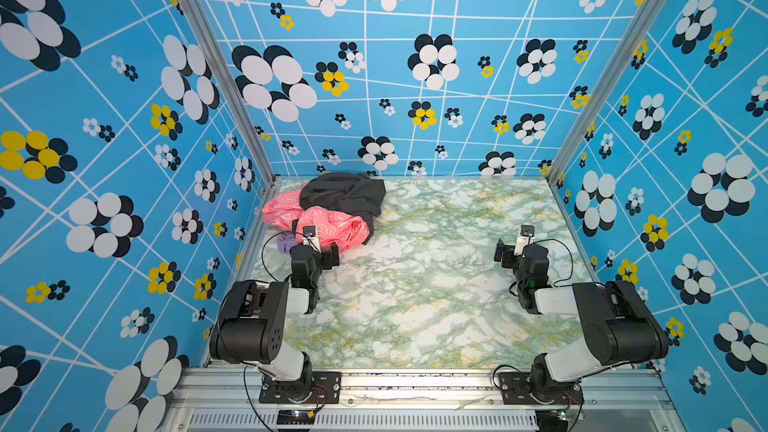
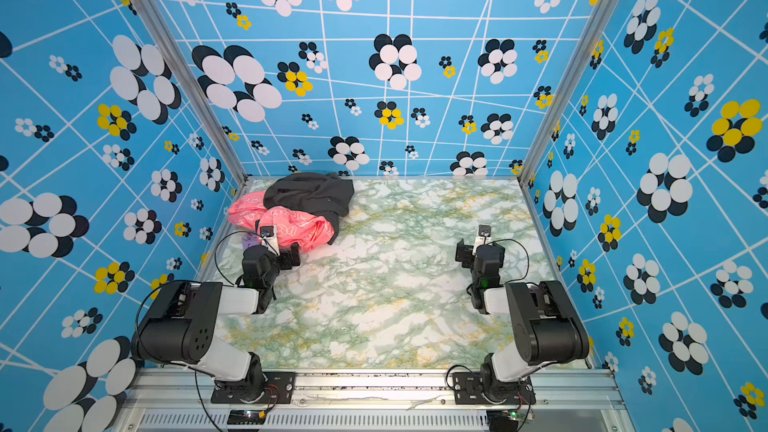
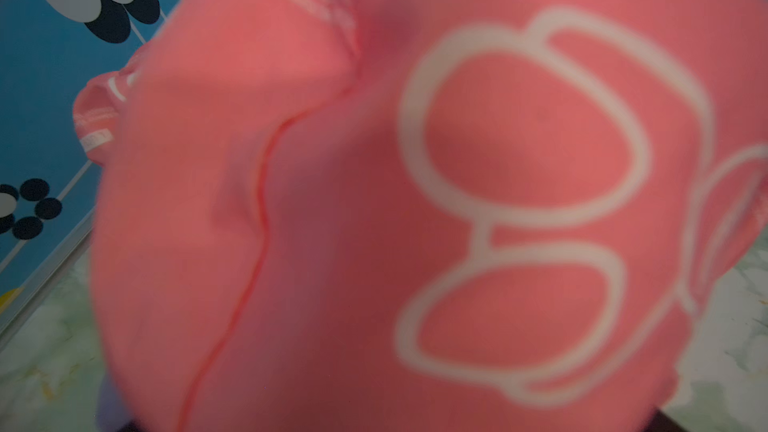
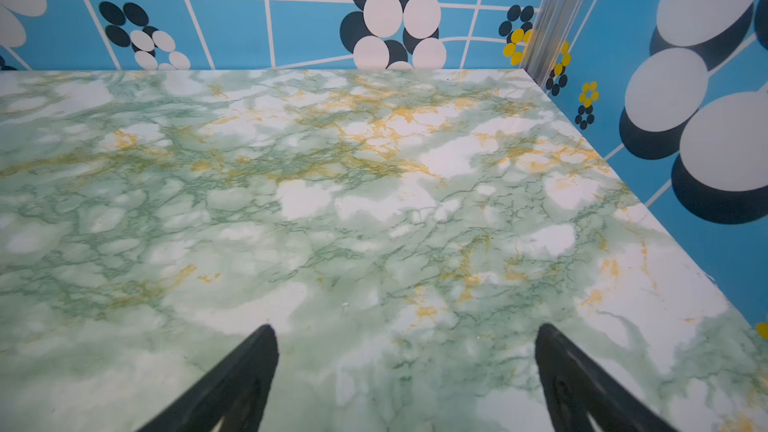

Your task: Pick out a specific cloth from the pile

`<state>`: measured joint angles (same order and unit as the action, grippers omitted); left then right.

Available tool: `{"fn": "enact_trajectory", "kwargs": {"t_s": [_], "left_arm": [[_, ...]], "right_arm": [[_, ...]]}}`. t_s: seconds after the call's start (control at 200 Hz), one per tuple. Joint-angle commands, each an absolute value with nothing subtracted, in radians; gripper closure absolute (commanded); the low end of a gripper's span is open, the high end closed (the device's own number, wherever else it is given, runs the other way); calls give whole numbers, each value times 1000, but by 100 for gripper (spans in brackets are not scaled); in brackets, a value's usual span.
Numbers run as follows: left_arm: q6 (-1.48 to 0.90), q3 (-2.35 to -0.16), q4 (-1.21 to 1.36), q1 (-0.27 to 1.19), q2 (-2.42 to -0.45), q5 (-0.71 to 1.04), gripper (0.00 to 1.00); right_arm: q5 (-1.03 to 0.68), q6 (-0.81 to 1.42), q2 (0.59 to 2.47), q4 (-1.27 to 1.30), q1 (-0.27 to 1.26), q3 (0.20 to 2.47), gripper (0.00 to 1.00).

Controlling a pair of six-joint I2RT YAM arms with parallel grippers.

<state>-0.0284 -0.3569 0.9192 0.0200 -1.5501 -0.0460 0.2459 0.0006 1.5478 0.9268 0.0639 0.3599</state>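
The left claw [image 1: 320, 248] is spread wide and sits right up against the near side of the pile [image 1: 328, 205]. Its wrist view is filled by the pink cloth [image 3: 332, 201], all blurry, so its fingers do not show there. A tiny bit of the purple cloth [image 3: 110, 405] peeks out under the pink.

In both top views the purple cloth [image 1: 284, 243] is a small lump just beside the left claw, on the wall side, mostly tucked under the pink cloth [image 1: 332, 226]. The black garment [image 1: 345, 193] lies on top, farther back.

The right claw [image 4: 405, 326] is spread wide too, with nothing between its fingers [image 4: 249, 367]. Its wrist view shows only the marble table [image 4: 374, 201] and the blue walls [image 4: 249, 27], not the pile.

The pile sits in the far left corner, close to the left wall and the back wall. From the pile across to the right wall, the table top [image 1: 436, 284] lies open between the two arms.
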Motion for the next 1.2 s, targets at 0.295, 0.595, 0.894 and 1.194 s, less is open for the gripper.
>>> {"fn": "enact_trajectory", "kwargs": {"t_s": [0.295, 0.595, 0.894, 1.194], "left_arm": [[-9, -379, 922, 27, -1548, -51, 1], [-11, -382, 919, 25, -1548, -49, 1], [-13, -381, 919, 22, -1548, -43, 1], [-36, -348, 899, 15, -1446, -81, 1]], "right_arm": [[251, 13, 1548, 927, 60, 373, 1], [250, 11, 1548, 927, 60, 375, 1], [226, 26, 1548, 902, 44, 386, 1], [227, 25, 1500, 859, 41, 393, 1]]}}
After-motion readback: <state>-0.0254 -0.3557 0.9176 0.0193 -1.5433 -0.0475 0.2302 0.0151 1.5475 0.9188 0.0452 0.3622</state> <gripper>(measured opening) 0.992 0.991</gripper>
